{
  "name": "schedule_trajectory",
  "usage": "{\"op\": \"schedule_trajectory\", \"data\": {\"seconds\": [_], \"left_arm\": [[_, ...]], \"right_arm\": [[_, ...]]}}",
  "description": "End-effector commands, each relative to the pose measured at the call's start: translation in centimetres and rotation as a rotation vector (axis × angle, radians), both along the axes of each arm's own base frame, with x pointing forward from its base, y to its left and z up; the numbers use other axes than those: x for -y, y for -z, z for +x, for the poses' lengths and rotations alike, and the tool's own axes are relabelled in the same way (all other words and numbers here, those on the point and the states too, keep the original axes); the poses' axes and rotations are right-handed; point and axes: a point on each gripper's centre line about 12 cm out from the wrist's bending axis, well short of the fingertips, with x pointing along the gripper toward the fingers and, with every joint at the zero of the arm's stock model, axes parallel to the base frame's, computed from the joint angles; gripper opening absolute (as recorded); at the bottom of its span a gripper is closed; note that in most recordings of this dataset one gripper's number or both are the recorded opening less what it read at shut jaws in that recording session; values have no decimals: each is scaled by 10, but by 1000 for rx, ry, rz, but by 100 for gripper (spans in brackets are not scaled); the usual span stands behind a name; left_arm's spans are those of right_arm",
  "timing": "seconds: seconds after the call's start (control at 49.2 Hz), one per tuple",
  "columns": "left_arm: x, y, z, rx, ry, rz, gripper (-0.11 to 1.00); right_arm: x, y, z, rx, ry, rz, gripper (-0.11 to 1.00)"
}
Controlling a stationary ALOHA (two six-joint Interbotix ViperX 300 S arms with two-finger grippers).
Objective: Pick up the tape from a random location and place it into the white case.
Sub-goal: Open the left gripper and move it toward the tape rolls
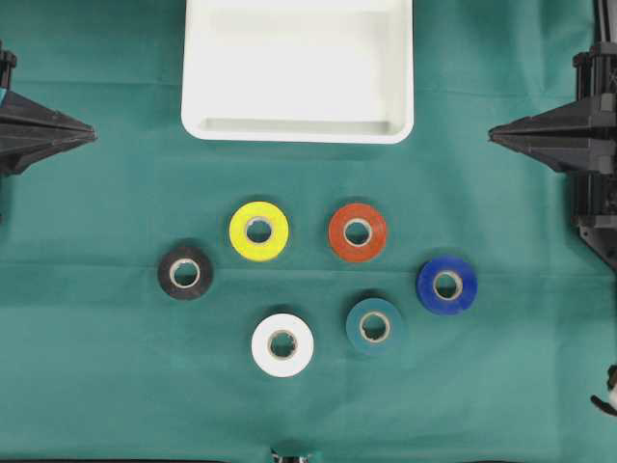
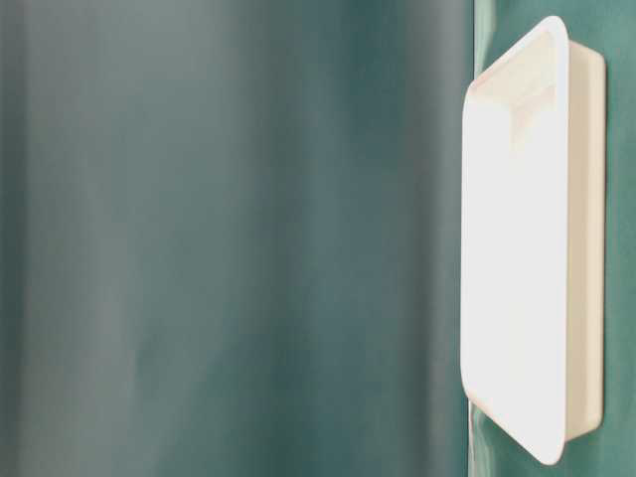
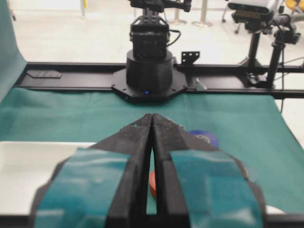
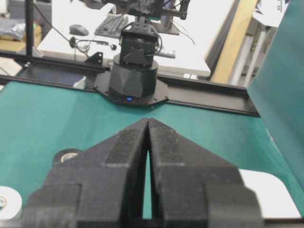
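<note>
Several tape rolls lie flat on the green cloth below the white case (image 1: pixel 299 130): yellow (image 1: pixel 258 231), orange (image 1: pixel 358 231), black (image 1: pixel 185 273), blue (image 1: pixel 447 285), teal (image 1: pixel 374 326) and white (image 1: pixel 282 344). The case is empty. My left gripper (image 1: pixel 93 133) is shut and hovers at the left edge, far from every roll. My right gripper (image 1: pixel 492 135) is shut at the right edge, level with it. In the left wrist view the left gripper (image 3: pixel 152 115) points toward the other arm's black base. The right gripper (image 4: pixel 147 119) has the black roll (image 4: pixel 66 155) to its left.
The table-level view, itself turned on its side, shows the white case (image 2: pixel 586 248) against blurred green cloth. Each wrist view faces the other arm's black base (image 3: pixel 149 71) (image 4: pixel 134 78) on a black rail at the cloth's far edge.
</note>
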Motion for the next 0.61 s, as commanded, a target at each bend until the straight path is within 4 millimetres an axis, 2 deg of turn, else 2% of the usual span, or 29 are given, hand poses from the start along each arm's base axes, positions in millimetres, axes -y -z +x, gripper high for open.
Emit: {"op": "schedule_trajectory", "data": {"seconds": [0.0,0.224,0.59], "left_arm": [[0,-5,5,-9,-3,0,1],[-2,-5,3,-20,-12,1,1],[-3,-2,4,-52,-13,1,2]], "right_arm": [[-1,-3,3,5,-3,-8,1],[-1,4,5,-83,-4,-18,1],[-1,-3,4,-103,-4,-14,1]]}}
